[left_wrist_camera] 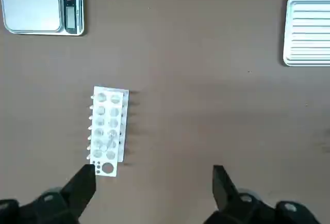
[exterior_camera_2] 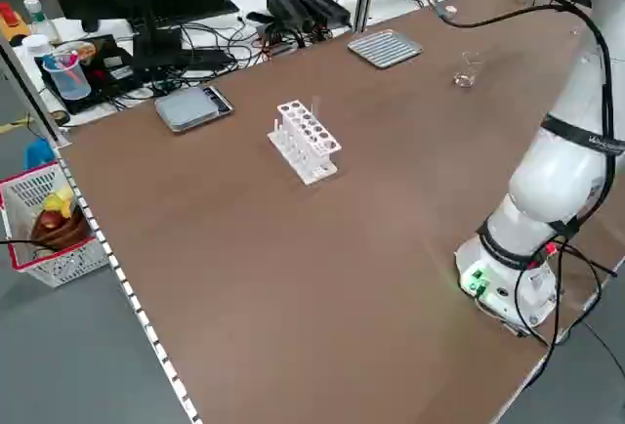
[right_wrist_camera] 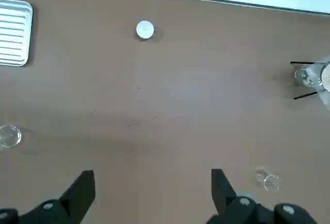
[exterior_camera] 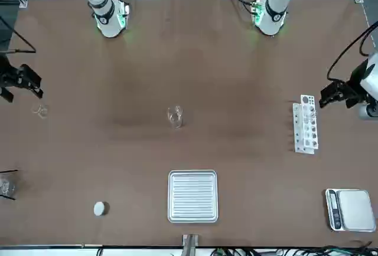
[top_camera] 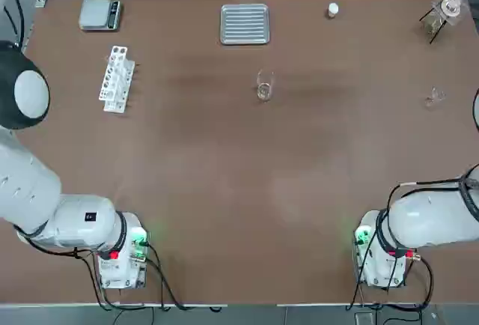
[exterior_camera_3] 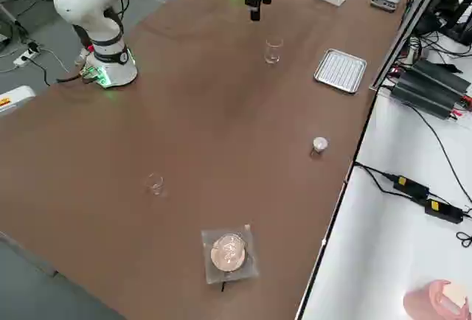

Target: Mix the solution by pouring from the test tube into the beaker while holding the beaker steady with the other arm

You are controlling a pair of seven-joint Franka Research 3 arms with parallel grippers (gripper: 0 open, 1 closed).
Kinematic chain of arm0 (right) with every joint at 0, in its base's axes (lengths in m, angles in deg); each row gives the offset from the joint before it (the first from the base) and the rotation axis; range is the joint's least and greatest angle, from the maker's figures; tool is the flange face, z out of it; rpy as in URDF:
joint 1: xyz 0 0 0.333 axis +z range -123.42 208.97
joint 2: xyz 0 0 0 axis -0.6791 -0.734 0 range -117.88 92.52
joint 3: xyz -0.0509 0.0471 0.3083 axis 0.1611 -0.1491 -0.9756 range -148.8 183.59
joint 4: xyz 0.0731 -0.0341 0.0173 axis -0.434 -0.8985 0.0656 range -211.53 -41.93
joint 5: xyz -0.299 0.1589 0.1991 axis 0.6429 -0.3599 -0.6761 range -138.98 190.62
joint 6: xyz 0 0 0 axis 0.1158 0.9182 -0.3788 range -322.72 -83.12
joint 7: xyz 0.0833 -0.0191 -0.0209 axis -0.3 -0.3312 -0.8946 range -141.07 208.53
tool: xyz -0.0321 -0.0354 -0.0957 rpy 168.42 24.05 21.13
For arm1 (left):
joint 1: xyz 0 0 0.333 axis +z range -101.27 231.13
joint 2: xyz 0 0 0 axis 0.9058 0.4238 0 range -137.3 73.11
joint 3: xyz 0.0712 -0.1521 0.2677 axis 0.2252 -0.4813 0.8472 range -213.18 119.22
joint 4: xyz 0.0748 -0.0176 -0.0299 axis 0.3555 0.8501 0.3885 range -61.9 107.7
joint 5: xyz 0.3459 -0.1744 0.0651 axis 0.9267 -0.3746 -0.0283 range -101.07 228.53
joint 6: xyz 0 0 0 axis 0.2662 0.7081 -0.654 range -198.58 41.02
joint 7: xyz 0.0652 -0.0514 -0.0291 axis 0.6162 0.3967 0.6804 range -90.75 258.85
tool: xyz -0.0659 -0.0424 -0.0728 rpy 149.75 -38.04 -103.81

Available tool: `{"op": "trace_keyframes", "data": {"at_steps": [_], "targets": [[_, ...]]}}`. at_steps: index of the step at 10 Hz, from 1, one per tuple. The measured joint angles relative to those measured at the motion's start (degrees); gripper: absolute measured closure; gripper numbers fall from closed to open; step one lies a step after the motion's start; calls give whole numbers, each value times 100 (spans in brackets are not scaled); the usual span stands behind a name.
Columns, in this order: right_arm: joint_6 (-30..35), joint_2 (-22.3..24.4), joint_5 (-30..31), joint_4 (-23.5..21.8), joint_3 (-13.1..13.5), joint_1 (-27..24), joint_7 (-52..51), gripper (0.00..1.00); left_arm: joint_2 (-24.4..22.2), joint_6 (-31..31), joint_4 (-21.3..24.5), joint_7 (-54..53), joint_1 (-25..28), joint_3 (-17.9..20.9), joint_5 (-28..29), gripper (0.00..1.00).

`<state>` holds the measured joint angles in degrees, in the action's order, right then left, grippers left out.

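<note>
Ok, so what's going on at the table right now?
Nothing is being handled yet. The left tool is open and empty, over the table on the side with the white tube rack. The right tool is also open and empty, on the other side, near the tiny clear glass piece. The beaker stands on the tabletop between the two, with neither arm touching it, and no pouring is under way.
</note>
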<state>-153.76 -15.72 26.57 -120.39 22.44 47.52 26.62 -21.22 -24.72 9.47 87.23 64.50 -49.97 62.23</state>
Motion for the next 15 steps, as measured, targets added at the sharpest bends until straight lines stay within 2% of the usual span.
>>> {"op": "trace_keyframes", "data": {"at_steps": [4,6,8,11,13,15], "targets": [[293,-48,-207,-31,-7,7,-2,0,1,-1,-14,-131,-4,-22,0,0],[651,-48,-391,-30,-35,15,-84,0,5,-1,-60,-840,121,11,-9,0],[977,-47,-764,-30,-37,17,-380,0,62,-1,-63,-2041,630,35,-164,0],[1121,-47,-1305,-125,21,-52,-1936,0,357,-6,-63,-4610,1061,40,-278,0],[975,-54,-1827,-392,40,-233,-3339,0,472,-16,-59,-5700,1318,40,-1023,0],[590,-104,-2423,-841,55,-338,-4725,0,584,10,17,-7207,1848,40,-1678,0]]}}
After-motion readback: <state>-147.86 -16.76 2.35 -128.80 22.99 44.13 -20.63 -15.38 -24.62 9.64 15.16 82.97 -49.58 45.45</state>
